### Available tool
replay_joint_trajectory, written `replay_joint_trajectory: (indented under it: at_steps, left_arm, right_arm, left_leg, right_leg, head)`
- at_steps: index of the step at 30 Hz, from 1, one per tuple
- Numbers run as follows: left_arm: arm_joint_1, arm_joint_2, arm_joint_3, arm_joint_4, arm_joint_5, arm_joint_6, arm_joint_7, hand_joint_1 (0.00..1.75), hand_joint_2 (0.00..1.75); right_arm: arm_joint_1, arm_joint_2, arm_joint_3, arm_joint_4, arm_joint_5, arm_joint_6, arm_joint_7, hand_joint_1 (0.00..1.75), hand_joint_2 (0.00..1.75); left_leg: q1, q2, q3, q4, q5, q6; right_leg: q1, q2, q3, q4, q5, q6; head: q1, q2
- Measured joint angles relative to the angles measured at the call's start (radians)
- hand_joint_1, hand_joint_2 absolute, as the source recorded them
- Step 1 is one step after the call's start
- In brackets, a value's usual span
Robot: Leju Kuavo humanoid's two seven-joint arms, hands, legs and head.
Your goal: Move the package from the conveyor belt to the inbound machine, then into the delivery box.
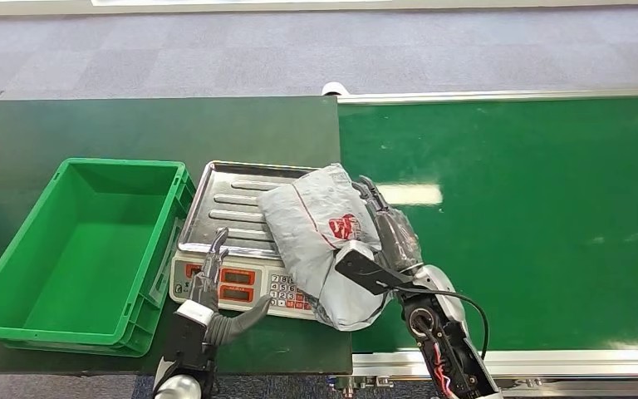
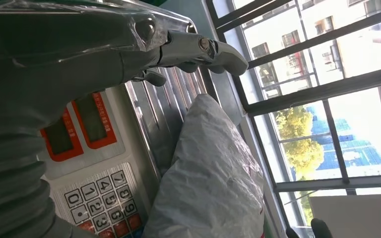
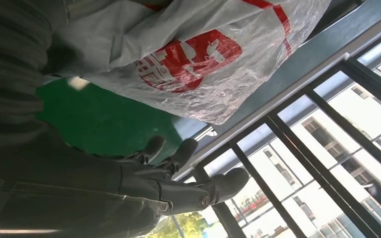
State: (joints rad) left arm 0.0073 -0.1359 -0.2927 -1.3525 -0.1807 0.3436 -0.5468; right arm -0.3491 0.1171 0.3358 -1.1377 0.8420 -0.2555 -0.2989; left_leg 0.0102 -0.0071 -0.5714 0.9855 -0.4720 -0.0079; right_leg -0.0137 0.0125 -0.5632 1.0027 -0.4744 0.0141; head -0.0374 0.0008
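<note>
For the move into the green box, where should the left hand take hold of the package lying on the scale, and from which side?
Probably the package's box-side edge, approached from the green box side. The soft grey bag lies slanted over the scale tray, its near end overhanging the keypad. That edge lies nearest the left hand, and the right hand sits along the opposite side. A soft bag suits pinching a fold.

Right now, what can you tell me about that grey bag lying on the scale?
The package is a soft grey plastic mailer bag, crinkled and puffy, with a red printed logo and a thin red line across it. It lies slanted across the right part of the scale's ribbed steel pan, its near end hanging over the keypad and the table edge beside the green conveyor belt. The right hand lies along its right side, touching it. The left hand hovers over the scale's displays, apart from the bag.
</note>
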Motion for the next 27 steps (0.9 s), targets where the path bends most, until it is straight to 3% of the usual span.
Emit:
replay_joint_trajectory:
  at_steps: [17,23,27]
  left_arm:
    - [0.001,0.007,0.003,-0.042,-0.069,-0.017,-0.013,0.00,1.75]
    - [-0.055,0.005,-0.030,-0.092,-0.121,-0.067,-0.004,0.00,1.75]
    - [-0.134,-0.006,-0.074,-0.112,-0.203,-0.087,0.076,0.00,1.75]
  right_arm:
    - [0.187,-0.007,-0.065,-0.368,-0.260,-0.048,-0.178,0.00,1.75]
    - [0.242,-0.016,-0.067,-0.496,-0.330,-0.029,-0.206,0.00,1.75]
    - [0.262,-0.014,-0.061,-0.539,-0.303,-0.019,-0.203,0.00,1.75]
  left_leg:
    - [0.000,-0.001,0.000,0.000,0.000,0.000]
    - [0.000,-0.001,0.000,0.000,0.000,0.000]
    - [0.000,-0.001,0.001,0.000,0.000,0.000]
  right_leg:
    - [0.000,0.000,0.000,0.000,0.000,0.000]
    - [0.000,0.000,0.000,0.000,0.000,0.000]
    - [0.000,0.000,0.001,0.000,0.000,0.000]
  head:
    - [0.000,0.000]
    - [0.000,0.000]
    - [0.000,0.000]
